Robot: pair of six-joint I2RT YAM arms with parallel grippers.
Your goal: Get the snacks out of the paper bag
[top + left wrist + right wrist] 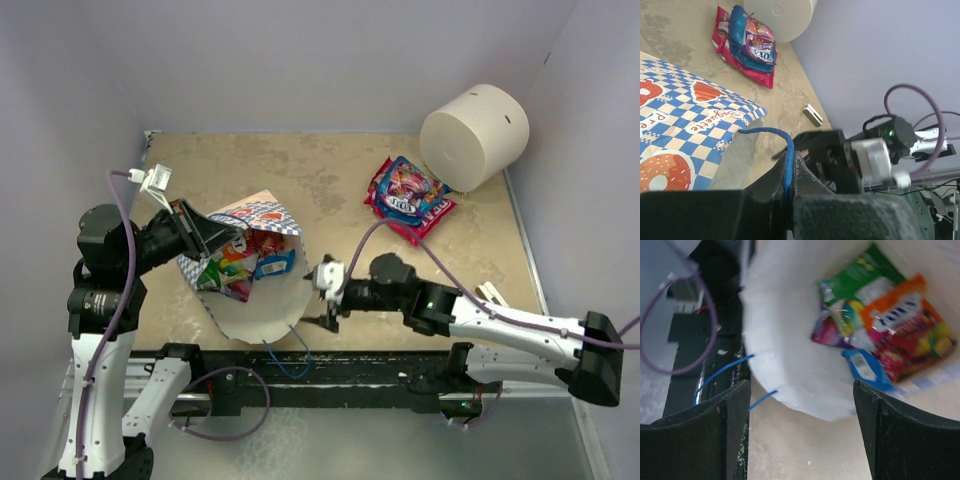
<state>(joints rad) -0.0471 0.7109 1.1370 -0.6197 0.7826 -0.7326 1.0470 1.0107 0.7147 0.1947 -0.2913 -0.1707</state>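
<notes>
The blue-and-white checkered paper bag (262,214) lies open on its side, cream inside facing the camera. Several snack packets (240,265) in green, red, pink and blue lie in its mouth, also clear in the right wrist view (880,325). My left gripper (212,234) is shut on the bag's blue cord handle (785,150) and holds the upper edge up. My right gripper (326,300) is open and empty, just right of the bag's rim (790,390). Two more snack packets (408,198) lie out on the table at the back right.
A big white cylinder (472,134) lies on its side at the back right corner. A small white object (490,293) rests on the table near the right arm. The bag's other blue handle (285,360) hangs over the front edge. Grey walls enclose the table.
</notes>
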